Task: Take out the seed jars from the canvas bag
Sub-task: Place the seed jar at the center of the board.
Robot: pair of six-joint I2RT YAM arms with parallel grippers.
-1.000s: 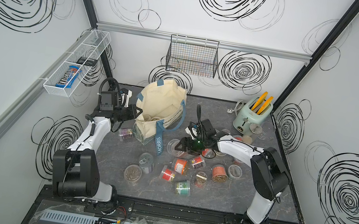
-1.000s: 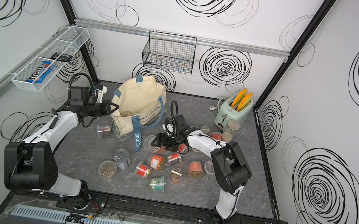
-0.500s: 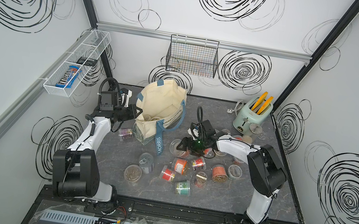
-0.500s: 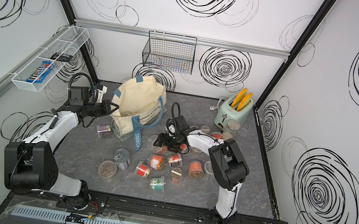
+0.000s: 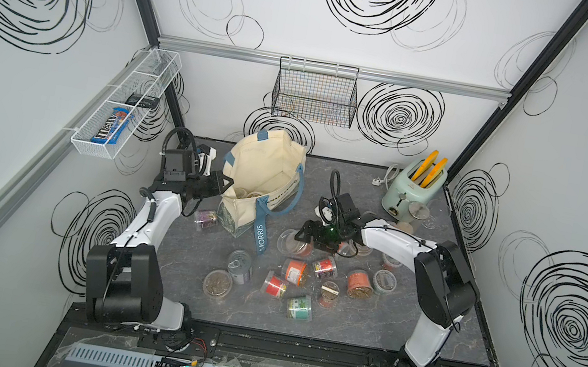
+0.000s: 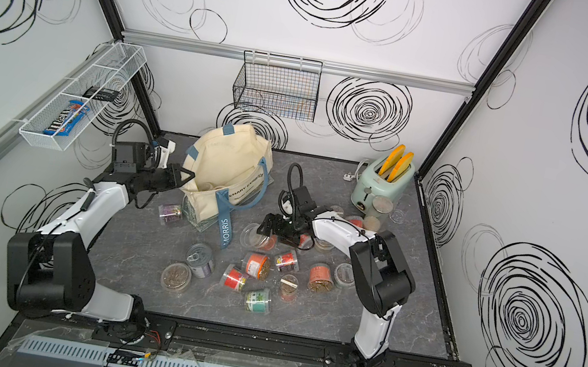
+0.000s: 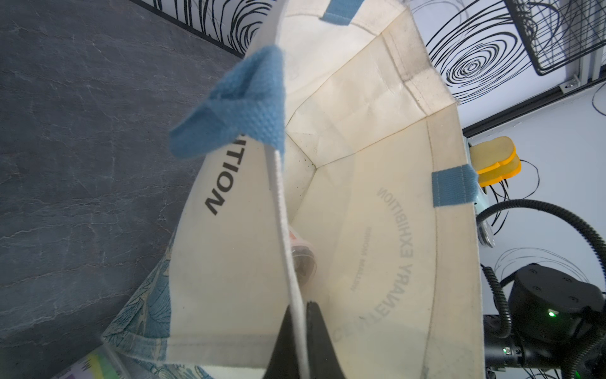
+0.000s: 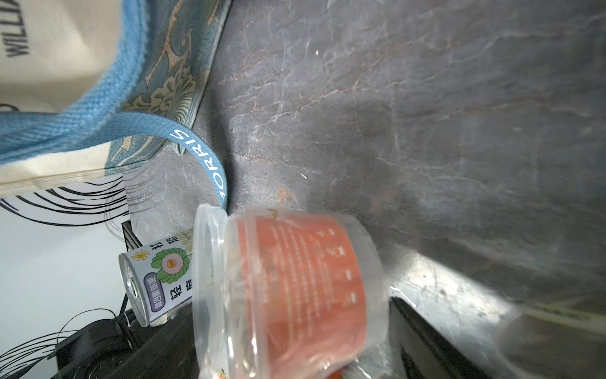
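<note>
**Bag and jars, seen from above and from both wrists.** The bag (image 5: pixel 266 171) stands upright at the back of the surface (image 5: pixel 253 319) with its mouth open. Its "MORRIS" strap (image 5: pixel 261 233) trails forward. Jar tops (image 5: pixel 242 194) show inside the mouth in both top views, and the left wrist view shows one jar (image 7: pixel 301 262) against the inner wall.

The left gripper (image 7: pixel 300 311) is closed, pinching the bag's rim on the side toward its arm. The right gripper (image 5: pixel 306 233) is low in front of the bag. Its jaws stand wide to either side of an orange-labelled jar (image 8: pixel 295 288) lying on its side; whether they grip it cannot be told.

A purple-labelled jar (image 5: pixel 205 218) lies just beside the bag's base. The other jars (image 5: pixel 360 284) are scattered in front of the bag, some upright and some tipped, with a can (image 5: pixel 240 264) among them. A toaster (image 5: pixel 414 190) stands at the back right, with a canister (image 5: pixel 418 213) just in front of it.
</note>
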